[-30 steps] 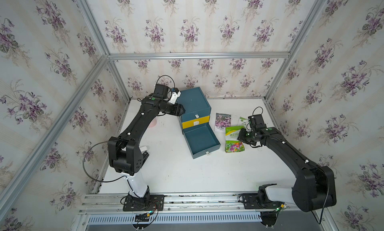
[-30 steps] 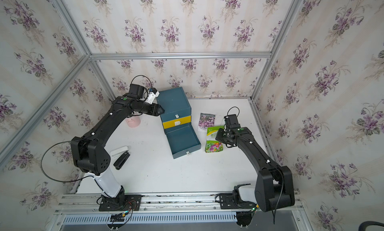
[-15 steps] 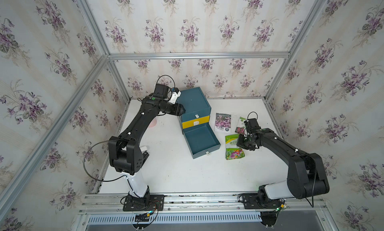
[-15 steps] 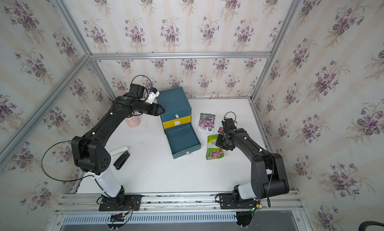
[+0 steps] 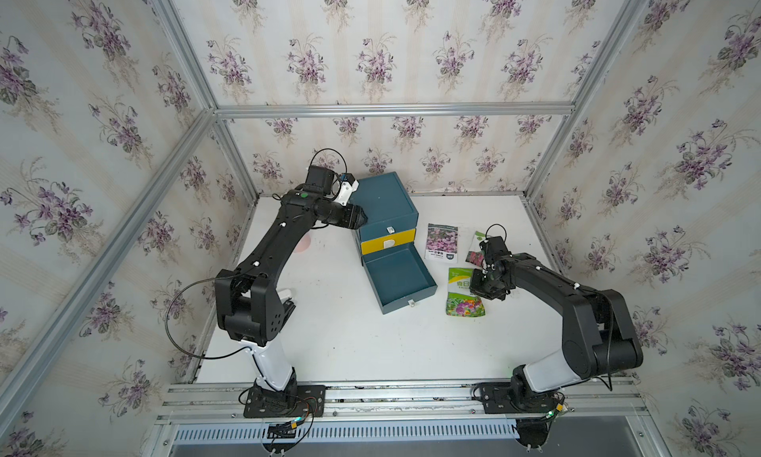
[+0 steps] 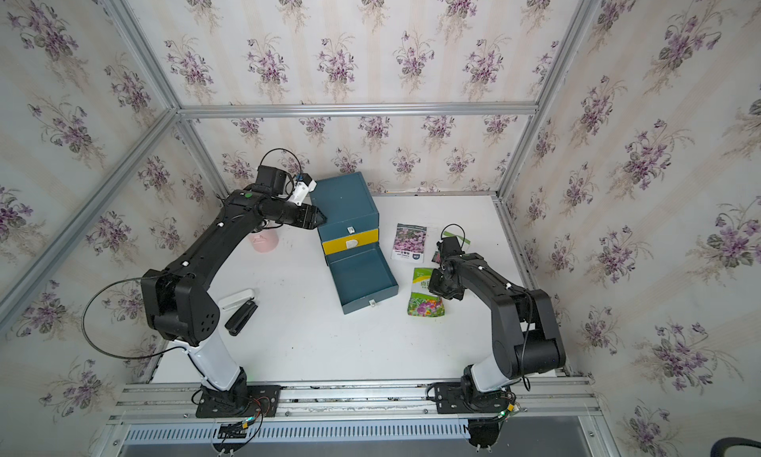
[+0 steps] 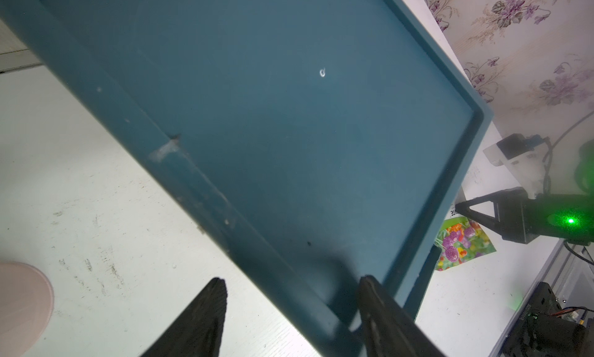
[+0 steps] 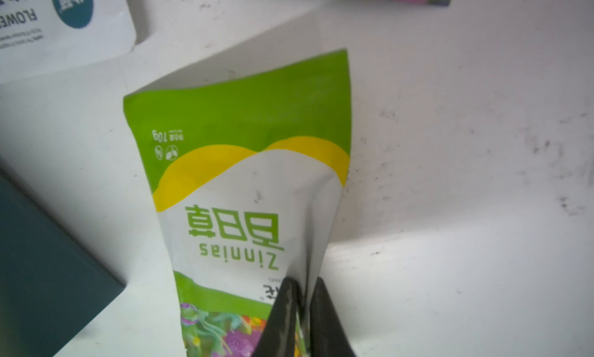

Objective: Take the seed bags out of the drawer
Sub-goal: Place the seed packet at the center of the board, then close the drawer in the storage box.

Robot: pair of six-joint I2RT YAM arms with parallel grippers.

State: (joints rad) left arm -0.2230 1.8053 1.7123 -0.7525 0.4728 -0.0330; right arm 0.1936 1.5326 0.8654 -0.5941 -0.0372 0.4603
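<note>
The blue drawer (image 5: pixel 397 276) (image 6: pixel 362 280) stands pulled out of the cabinet (image 5: pixel 385 203) (image 7: pixel 289 130) with nothing inside it. All three seed bags are on the table to its right. The green-yellow bag (image 5: pixel 465 306) (image 6: pixel 424 302) (image 8: pixel 244 178) lies nearest, and my right gripper (image 5: pixel 477 284) (image 8: pixel 303 284) is shut on its creased side edge. The pink-purple bag (image 5: pixel 442 243) (image 6: pixel 409 243) lies further back. The white-green bag (image 5: pixel 475 249) is mostly hidden behind my right wrist. My left gripper (image 5: pixel 361 220) (image 7: pixel 292 283) is open at the cabinet's top corner.
A pink cup (image 6: pixel 263 241) (image 7: pixel 19 300) stands left of the cabinet, under my left arm. A white and black tool (image 6: pixel 241 311) lies near the left arm's base. Papered walls with aluminium posts close in the table on three sides.
My right gripper has carried the green-yellow bag toward the table's near side and down beside the open drawer. The left arm has stayed on the cabinet.
</note>
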